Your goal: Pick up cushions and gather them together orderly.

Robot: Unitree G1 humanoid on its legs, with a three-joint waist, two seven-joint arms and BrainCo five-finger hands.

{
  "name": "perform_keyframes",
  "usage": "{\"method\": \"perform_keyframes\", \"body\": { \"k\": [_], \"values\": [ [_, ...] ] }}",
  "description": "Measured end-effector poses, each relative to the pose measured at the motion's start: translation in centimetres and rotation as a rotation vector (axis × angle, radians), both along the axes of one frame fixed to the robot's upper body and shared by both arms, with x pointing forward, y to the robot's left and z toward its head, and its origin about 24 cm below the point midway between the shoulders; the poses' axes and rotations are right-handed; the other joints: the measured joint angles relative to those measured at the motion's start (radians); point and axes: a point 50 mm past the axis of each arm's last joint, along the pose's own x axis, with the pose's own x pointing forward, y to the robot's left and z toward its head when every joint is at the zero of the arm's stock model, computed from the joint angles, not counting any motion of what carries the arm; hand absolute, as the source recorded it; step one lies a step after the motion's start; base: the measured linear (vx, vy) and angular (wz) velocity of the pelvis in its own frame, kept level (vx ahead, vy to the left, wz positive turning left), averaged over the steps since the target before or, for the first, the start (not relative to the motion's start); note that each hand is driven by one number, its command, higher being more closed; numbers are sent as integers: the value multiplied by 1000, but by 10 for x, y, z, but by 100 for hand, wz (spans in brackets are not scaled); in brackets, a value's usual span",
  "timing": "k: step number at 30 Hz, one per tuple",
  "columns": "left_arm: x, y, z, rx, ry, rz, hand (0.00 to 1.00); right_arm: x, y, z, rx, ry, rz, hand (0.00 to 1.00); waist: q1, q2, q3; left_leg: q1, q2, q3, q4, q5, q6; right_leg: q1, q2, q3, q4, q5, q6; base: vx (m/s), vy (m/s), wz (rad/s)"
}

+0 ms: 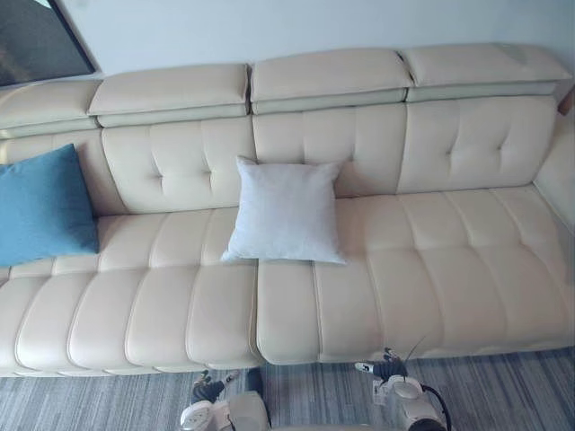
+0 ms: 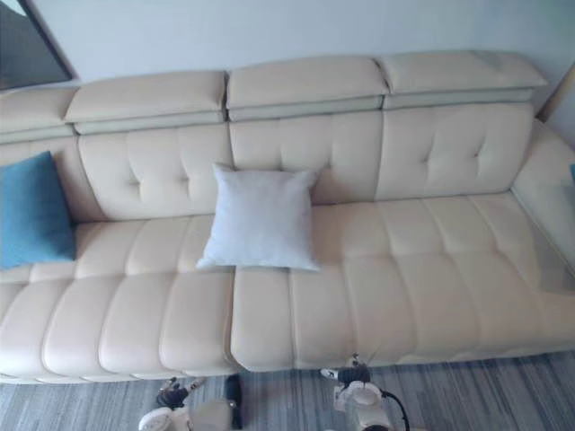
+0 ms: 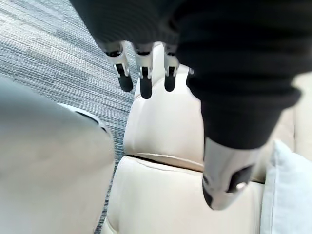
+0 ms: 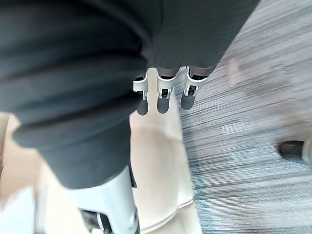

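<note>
- Your left hand (image 3: 145,85) hung low in front of the sofa (image 1: 431,269), over the grey striped carpet (image 1: 503,386). Fingers were straight, thumb spread away from them, nothing held.
- Your right hand (image 4: 163,102) was the same: low by the sofa's front edge, fingers straight and relaxed, empty.
- The white cushion (image 1: 286,211) sat ahead of and above both hands, roughly between them and well apart from each. By my read it was a touch nearer the left hand, so either arm could go.
- It leaned back against the tufted backrest with its lower edge on the seat, across the seam between two seat sections. It was square, so it had no real long axis, and its top edge ran side to side across your reach.
- The blue cushion (image 1: 40,206) was far off to the left of your left hand, propped at the sofa's end. That looked like a job for the left arm.
- The two cushions were well apart, so gathering looked not yet begun.
- Materials:
  - The white cushion was plump, in matte woven-looking fabric with pointed corners, and would likely sag if pinched by one corner.
  - The blue one was a similar soft fabric.
  - The sofa was a smooth cream leather-like skin with a channelled seat, so the cushions would probably slide on it easily.
</note>
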Motion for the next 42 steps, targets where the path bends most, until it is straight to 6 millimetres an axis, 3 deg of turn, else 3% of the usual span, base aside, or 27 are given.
{"method": "perform_keyframes", "body": {
  "k": [2,3,4,5,6,9,16,17,19,20,21,22,23,26,29,30,31,32,33,34,36,37,38,39,40,41,42],
  "values": [
    [-2,0,-1,-3,10,7,0,-11,1,-4,6,27,-8,0,-8,3,0,2,-4,-44,63,-68,-4,-29,15,35,-4,-6,12,-172,195,-94],
    [-3,3,-1,1,11,14,0,-18,3,-7,13,49,-13,0,-10,7,-1,10,-21,-67,23,-101,-25,-50,21,63,-6,-15,41,-177,169,-56],
    [-2,6,-1,8,11,14,0,-24,5,-10,23,64,-21,0,-20,-9,4,45,-27,-74,-56,-143,-17,-78,17,82,-2,-16,44,-234,214,-46],
    [-3,9,0,16,11,13,0,-25,7,-10,27,68,-18,0,-20,-14,4,44,-37,-68,-79,-135,-12,-85,12,93,-9,-8,42,-208,173,-24],
    [-4,12,0,24,16,16,0,-28,11,-11,36,75,-21,0,-22,-36,-11,43,-51,-58,-100,-113,1,-88,11,121,-34,14,30,-204,172,-15],
    [-9,12,-2,26,30,16,0,-34,15,-14,48,90,-24,0,-23,-38,-35,42,-63,-29,-103,-109,7,-99,2,156,-71,50,38,-114,95,-20],
    [-16,7,-7,4,74,29,0,-26,27,-12,83,71,-12,0,-17,-22,-55,73,6,146,-125,-128,-9,-165,83,312,-144,166,21,18,27,-84],
    [-14,6,-7,4,73,21,0,-24,27,-12,82,67,-8,0,-16,-14,-57,73,26,178,-130,-126,-11,-193,96,287,-142,195,17,85,-29,-132],
    [-9,0,-7,-7,78,-1,0,-18,24,-9,71,51,-1,0,-18,18,-48,93,70,294,-153,-104,2,-250,118,92,-147,265,-57,78,-14,-161],
    [-8,-1,-7,-8,80,-9,0,-17,22,-9,67,49,0,0,-18,22,-46,104,79,316,-162,-102,5,-257,115,22,-147,270,-71,73,-54,-151],
    [-7,-3,-7,-6,82,-41,0,-17,15,-8,53,47,-2,0,-19,31,-40,144,80,359,-189,-100,6,-254,84,-177,-137,232,-123,74,-70,-118],
    [-6,-6,-7,-6,82,-61,0,-16,11,-8,43,45,-4,0,-19,35,-39,167,76,383,-208,-99,4,-252,68,-254,-128,209,-139,108,-89,-117],
    [-3,-10,-7,-7,80,-96,0,-17,3,-8,28,48,-12,0,-29,46,-36,200,65,399,-243,-91,-9,-240,60,-312,-114,202,-126,130,-75,-69],
    [1,-15,-8,-18,78,-147,0,-23,-12,-10,-6,74,-21,0,-38,59,-38,245,64,386,-273,-78,-29,-239,97,-254,-108,191,-107,149,-110,-66],
    [-1,-9,-8,-4,89,-167,0,-34,-20,-13,-13,111,-54,0,-39,53,-31,181,143,329,-20,-76,-25,-217,133,-200,-110,146,-116,118,-159,-59],
    [-3,-6,-8,-6,91,-138,0,-36,-21,-13,-12,111,-70,0,-39,56,-13,131,190,263,174,-39,37,-182,161,-178,-105,134,-126,150,-163,-74],
    [-2,-1,-6,0,80,-108,0,-35,-18,-13,-10,108,-66,0,-30,59,-1,66,216,188,341,34,131,-152,186,-136,-100,116,-147,185,-151,-95],
    [-3,0,-6,-1,78,-93,0,-33,-18,-13,-13,104,-66,0,-17,53,8,34,215,133,420,37,134,-140,197,-107,-89,103,-159,169,-72,-118],
    [-1,0,-5,0,65,-92,0,-31,-17,-12,-13,93,-68,0,-3,58,9,-20,172,59,488,-38,86,-134,207,-59,-73,84,-174,154,6,-105],
    [1,0,-4,3,57,-96,0,-30,-16,-12,-11,89,-68,0,-1,56,10,-43,145,31,490,-69,69,-134,207,-41,-70,80,-172,168,23,-119],
    [7,-4,-1,-2,21,-88,0,-27,-13,-10,-6,76,-70,0,8,48,14,-125,28,-25,374,-143,58,-132,210,54,-74,76,-171,236,48,-115],
    [7,-5,-1,-3,15,-86,0,-26,-12,-10,-4,74,-71,0,11,48,14,-138,3,-31,328,-145,55,-133,215,79,-74,74,-168,329,132,-147],
    [11,-9,1,-11,-4,-81,0,-23,-9,-10,5,67,-73,0,34,48,14,-160,-69,-119,166,-144,48,-134,230,147,-76,70,-160,243,129,-136],
    [12,-11,1,-14,-9,-83,0,-22,-6,-10,11,64,-72,0,46,49,13,-156,-96,-181,88,-134,50,-134,244,180,-78,67,-154,337,205,-156],
    [12,-12,1,-18,-10,-83,0,-19,-3,-9,19,58,-67,0,52,54,10,-150,-107,-248,9,-119,75,-134,266,216,-79,59,-144,289,211,-142],
    [12,-13,1,-22,-15,-77,0,-14,4,-8,32,49,-55,0,59,53,5,-131,-102,-259,-5,-69,60,-127,286,268,-70,39,-135,315,219,-136],
    [12,-7,2,-4,-11,-87,0,-14,13,-9,52,47,-43,0,63,28,-3,-113,-95,-214,-12,-85,65,-121,276,290,-69,25,-130,293,175,-115]
  ]
}}
